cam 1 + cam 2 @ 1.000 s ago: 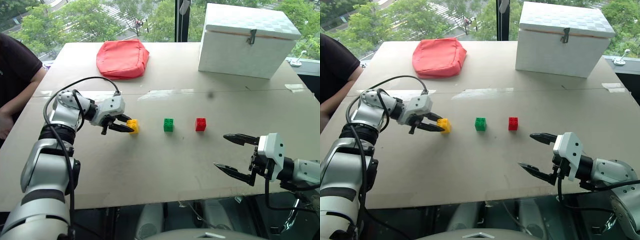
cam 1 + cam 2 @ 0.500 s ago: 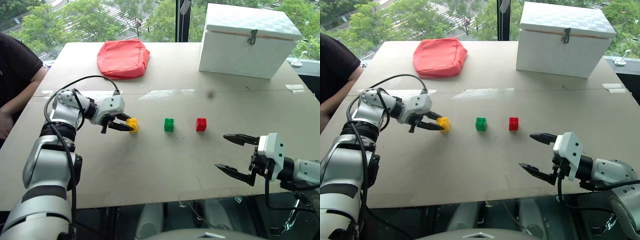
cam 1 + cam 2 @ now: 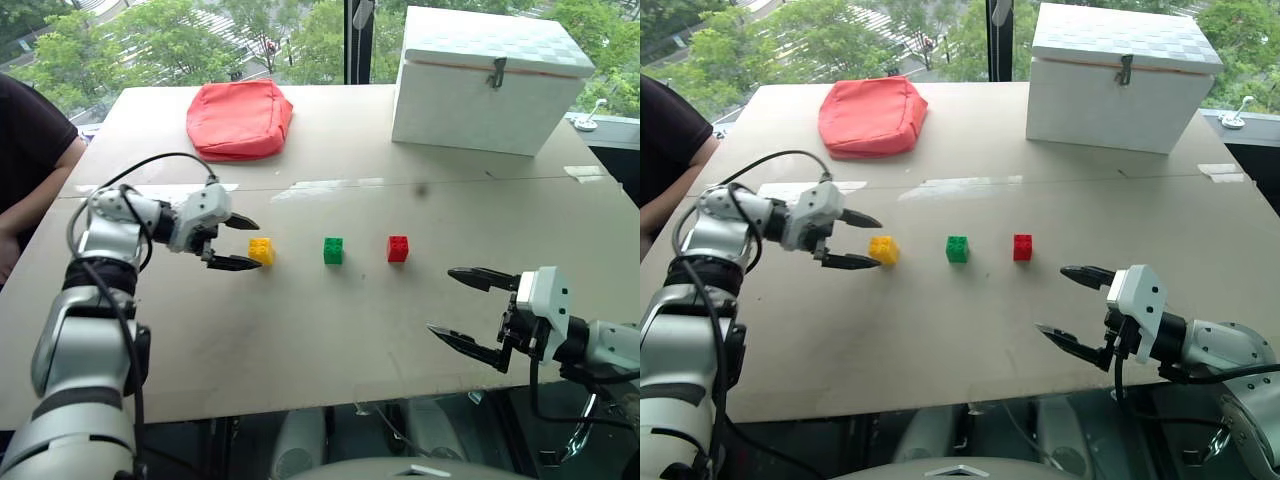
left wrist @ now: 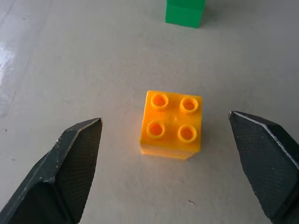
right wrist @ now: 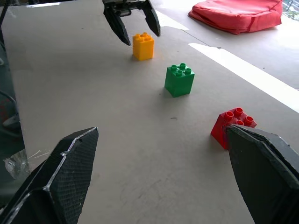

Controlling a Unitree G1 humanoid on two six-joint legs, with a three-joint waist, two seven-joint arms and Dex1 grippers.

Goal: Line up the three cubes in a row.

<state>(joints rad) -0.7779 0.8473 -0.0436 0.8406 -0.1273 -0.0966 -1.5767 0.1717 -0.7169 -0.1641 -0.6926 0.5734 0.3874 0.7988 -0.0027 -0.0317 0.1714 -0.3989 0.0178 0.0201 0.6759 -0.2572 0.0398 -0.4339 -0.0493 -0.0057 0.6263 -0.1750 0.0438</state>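
Note:
Three studded cubes stand on the table, apart from one another in a line from left to right: yellow (image 3: 262, 250), green (image 3: 333, 250) and red (image 3: 397, 248). My left gripper (image 3: 252, 245) is open just left of the yellow cube. Its two fingers (image 4: 77, 158) stand wide on either side of the yellow cube (image 4: 172, 129) without touching it, and the green cube (image 4: 185, 11) lies beyond. My right gripper (image 3: 440, 300) hangs open and empty near the front right edge, short of the red cube (image 5: 232, 127).
A large white box (image 3: 490, 80) stands at the back right and a red fabric pouch (image 3: 240, 118) lies at the back left. A person (image 3: 30, 150) sits at the table's left side. Bare tabletop (image 3: 330, 330) lies in front of the cubes.
The left gripper was shut at the yellow cube. It has opened wide and drawn back slightly to the left. The cubes and the right gripper have stayed put.

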